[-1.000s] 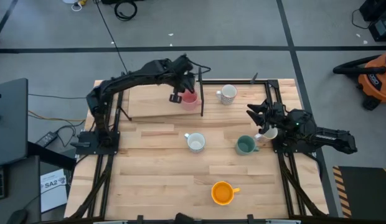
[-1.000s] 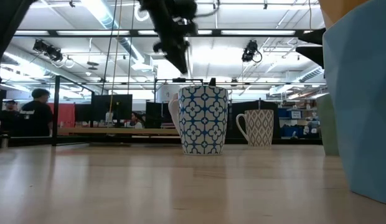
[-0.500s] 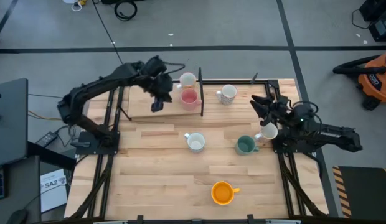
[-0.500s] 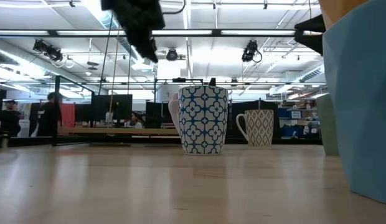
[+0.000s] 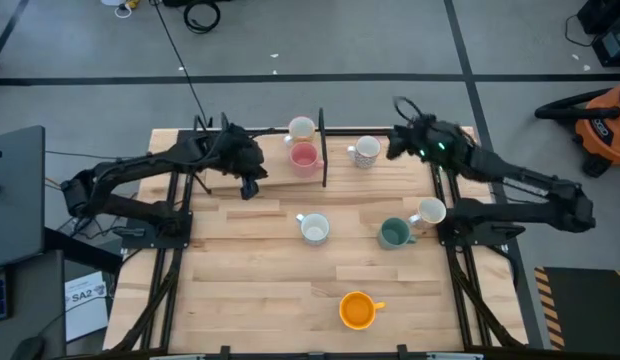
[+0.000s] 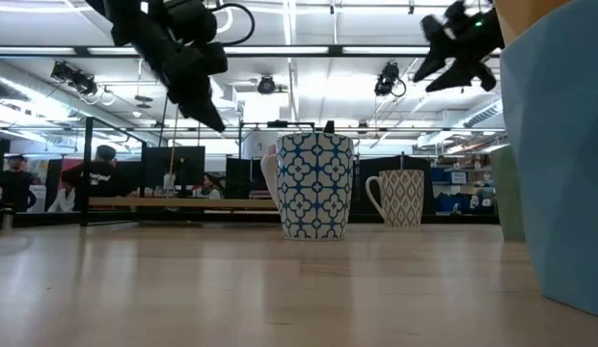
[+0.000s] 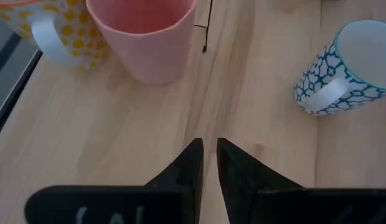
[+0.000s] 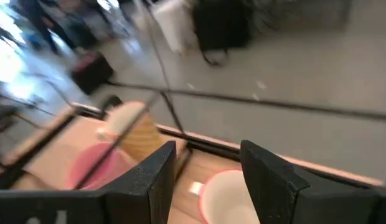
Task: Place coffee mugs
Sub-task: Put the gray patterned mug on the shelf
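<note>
Coffee mugs stand upright on the wooden table: a cream one (image 5: pixel 301 128) and a pink one (image 5: pixel 304 157) at the far middle, a white patterned one (image 5: pixel 365 152) to their right, a blue-patterned one (image 5: pixel 314 229), a dark green one (image 5: pixel 393 234), a white one (image 5: pixel 428 211) and an orange one (image 5: pixel 357 310). My left gripper (image 5: pixel 250 186) hangs left of the pink mug (image 7: pixel 143 31), fingers nearly shut (image 7: pixel 207 152), holding nothing. My right gripper (image 5: pixel 394 141) hovers open (image 8: pixel 205 165) in the air just right of the white patterned mug (image 8: pixel 227 193).
A thin black upright rod (image 5: pixel 322 155) stands between the pink mug and the white patterned mug. Black frame rails (image 5: pixel 460 290) run along the table's left and right sides. In the low view a large pale blue thing (image 6: pixel 559 164) stands close at the right.
My left gripper has drawn away from the pink mug toward the table's left edge and sunk, rolling as it went; the pink mug stays put and the cream mug behind it now shows. My right gripper has risen and gone from beside the white mug toward the far edge.
</note>
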